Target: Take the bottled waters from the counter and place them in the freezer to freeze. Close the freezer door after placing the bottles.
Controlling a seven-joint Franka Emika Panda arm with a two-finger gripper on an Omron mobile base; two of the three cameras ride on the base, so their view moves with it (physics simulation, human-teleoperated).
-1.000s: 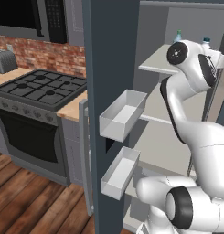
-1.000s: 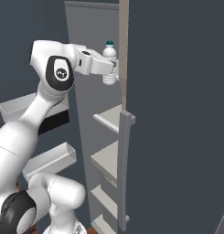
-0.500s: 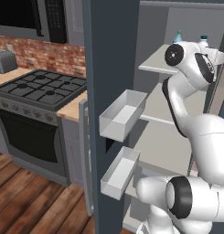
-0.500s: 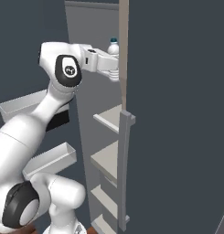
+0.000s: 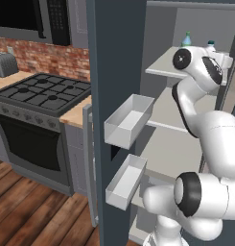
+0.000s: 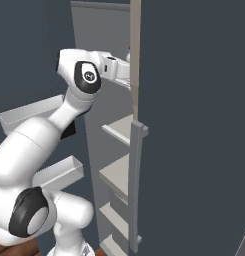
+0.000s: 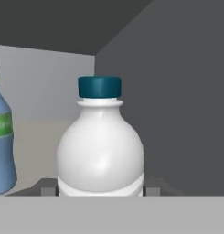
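The clear-whitish bottle with a blue cap (image 7: 100,146) stands upright between my fingertips (image 7: 152,185), and my gripper (image 7: 100,189) is shut on its lower body. Its cap (image 5: 211,44) peeks above my hand (image 5: 223,60) over the freezer's top shelf (image 5: 162,67). The blue-tinted bottle with a green cap (image 5: 186,38) stands on that shelf to the left, also at the hand view's left edge (image 7: 1,151). The freezer door (image 5: 116,72) is swung wide open with two white bins (image 5: 128,122). Whether the held bottle touches the shelf is hidden.
A black gas stove (image 5: 40,96) and a strip of tan counter (image 5: 78,109) lie left of the open door. A closed slate-grey panel (image 6: 194,125) with a long bar handle (image 6: 137,180) borders the freezer opening on the right, close to my wrist (image 6: 116,70).
My arm has reached deeper into the freezer over the top shelf, carrying the whitish bottle; in the right base view bottle and gripper have slipped behind the panel's edge.
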